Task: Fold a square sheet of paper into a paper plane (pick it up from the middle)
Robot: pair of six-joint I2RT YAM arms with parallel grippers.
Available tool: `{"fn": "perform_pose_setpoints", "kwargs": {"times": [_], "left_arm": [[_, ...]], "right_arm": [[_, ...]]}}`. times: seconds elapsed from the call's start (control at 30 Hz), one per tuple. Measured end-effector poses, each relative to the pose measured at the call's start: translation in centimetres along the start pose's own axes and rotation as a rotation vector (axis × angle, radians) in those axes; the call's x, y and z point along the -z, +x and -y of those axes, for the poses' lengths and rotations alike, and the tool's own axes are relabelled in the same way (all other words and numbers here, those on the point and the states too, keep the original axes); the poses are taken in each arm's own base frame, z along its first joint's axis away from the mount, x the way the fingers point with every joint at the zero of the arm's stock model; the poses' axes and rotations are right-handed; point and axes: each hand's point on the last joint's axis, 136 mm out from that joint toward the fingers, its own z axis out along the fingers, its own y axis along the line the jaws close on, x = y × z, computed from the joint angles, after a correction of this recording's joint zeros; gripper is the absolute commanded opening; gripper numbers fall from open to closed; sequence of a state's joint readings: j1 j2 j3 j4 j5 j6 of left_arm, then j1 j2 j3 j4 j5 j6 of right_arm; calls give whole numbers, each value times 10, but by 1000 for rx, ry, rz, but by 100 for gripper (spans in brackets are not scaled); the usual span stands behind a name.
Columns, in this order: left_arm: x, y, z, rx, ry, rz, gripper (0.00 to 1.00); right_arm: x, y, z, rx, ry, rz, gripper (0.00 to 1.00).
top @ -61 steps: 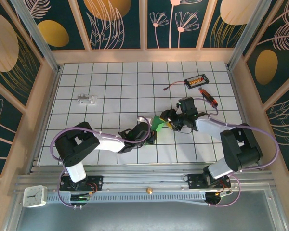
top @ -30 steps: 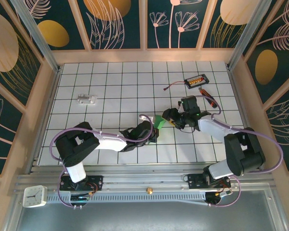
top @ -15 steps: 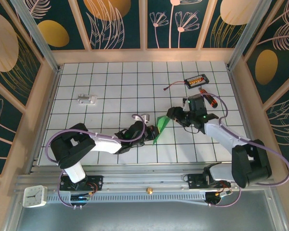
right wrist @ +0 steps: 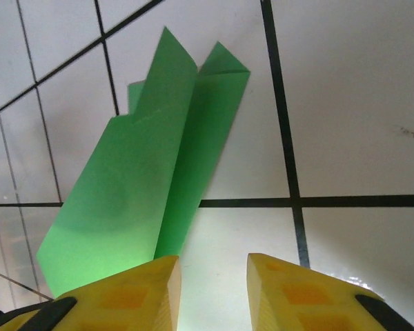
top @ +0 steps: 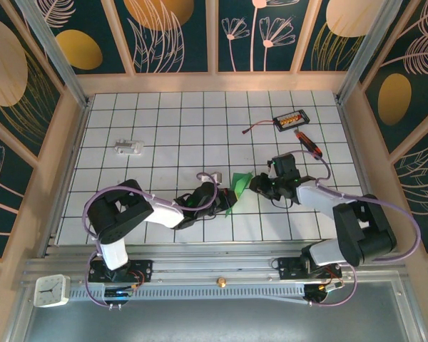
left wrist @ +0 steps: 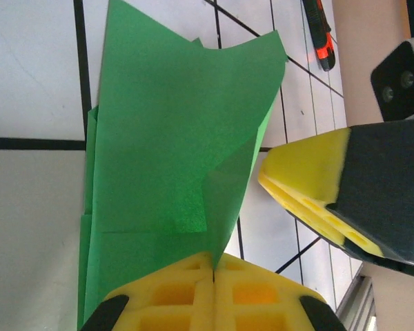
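Patterned walls enclose the white gridded surface (top: 164, 121). Near its middle, the square sheet of paper (left wrist: 172, 138), already creased into a narrow layered shape, is pinched partway along its length by the left tool (left wrist: 214, 272), whose pads are pressed together. The right tool (right wrist: 214, 276) is spread, just beside the paper's long edge. The layers should be squared up before any crease is pressed. Open tiles are left all round the paper. The screwdriver (top: 309, 142) and the black box (top: 291, 119) lie well apart from it.

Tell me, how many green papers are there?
1: a folded bright-green paper sheet mid-table, pinched in the left arm's fingers, near the right arm's fingers; more could hide beneath.
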State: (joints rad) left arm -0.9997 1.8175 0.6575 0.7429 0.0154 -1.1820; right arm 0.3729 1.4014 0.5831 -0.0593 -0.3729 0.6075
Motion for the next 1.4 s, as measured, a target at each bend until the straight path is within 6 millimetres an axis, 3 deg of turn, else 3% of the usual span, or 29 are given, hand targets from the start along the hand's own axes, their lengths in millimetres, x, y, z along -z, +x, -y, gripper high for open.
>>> {"fn": "perform_pose_setpoints", "kwargs": {"times": [0.33, 0.77, 0.87, 1.13, 1.4], "left_arm": [[-1, 5, -14, 93, 41, -32, 0], [6, 3, -8, 212, 130, -39, 0], [5, 2, -6, 215, 137, -40, 0], [7, -12, -1, 30, 53, 7, 0], [6, -35, 8, -304, -117, 87, 0]], "right_arm": [[-6, 0, 3, 31, 6, -5, 29], [-5, 2, 2, 74, -3, -14, 27], [-5, 3, -2, 77, -20, -21, 31], [11, -8, -17, 49, -93, 18, 51], [28, -33, -40, -28, -141, 80, 54]]}}
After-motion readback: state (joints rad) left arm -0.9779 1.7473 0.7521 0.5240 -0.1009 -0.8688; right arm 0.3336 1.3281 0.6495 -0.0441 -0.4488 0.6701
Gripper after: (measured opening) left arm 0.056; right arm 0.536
